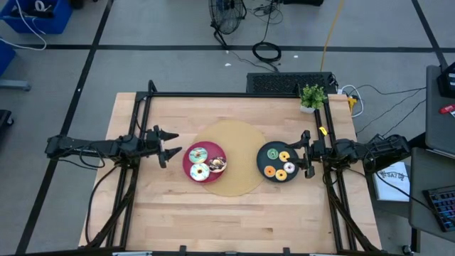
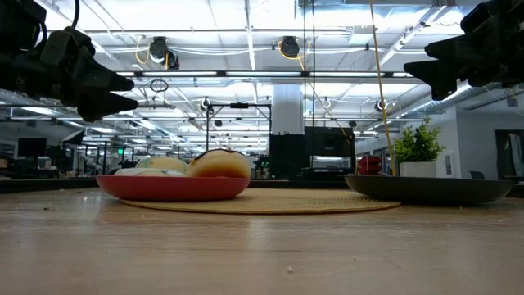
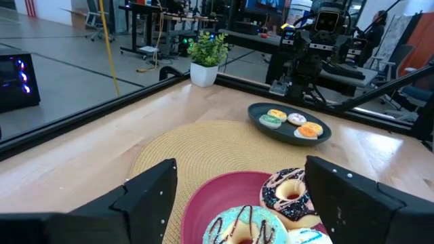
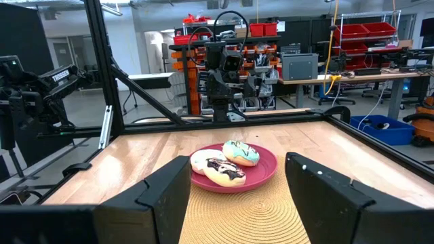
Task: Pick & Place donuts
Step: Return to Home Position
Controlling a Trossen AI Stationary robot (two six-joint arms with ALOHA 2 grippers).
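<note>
The fingers of the left gripper (image 1: 173,144) are held apart on nothing, at 9 o'clock of the pink plate (image 1: 211,146), on which three large donuts (image 1: 198,154), teal, white and chocolate, are packed together. The fingers of the right gripper (image 1: 305,153) are likewise spread and empty, at 3 o'clock of the black plate (image 1: 261,161), where the smaller donuts (image 1: 284,156) are laid. The pink plate is set on the mat (image 1: 234,139) toward its 9 o'clock side, the black plate over its 3 o'clock edge.

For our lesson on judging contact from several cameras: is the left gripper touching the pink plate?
Apart. The low view shows the left gripper hanging open well above the pink plate, with the room's background visible between them.
</note>
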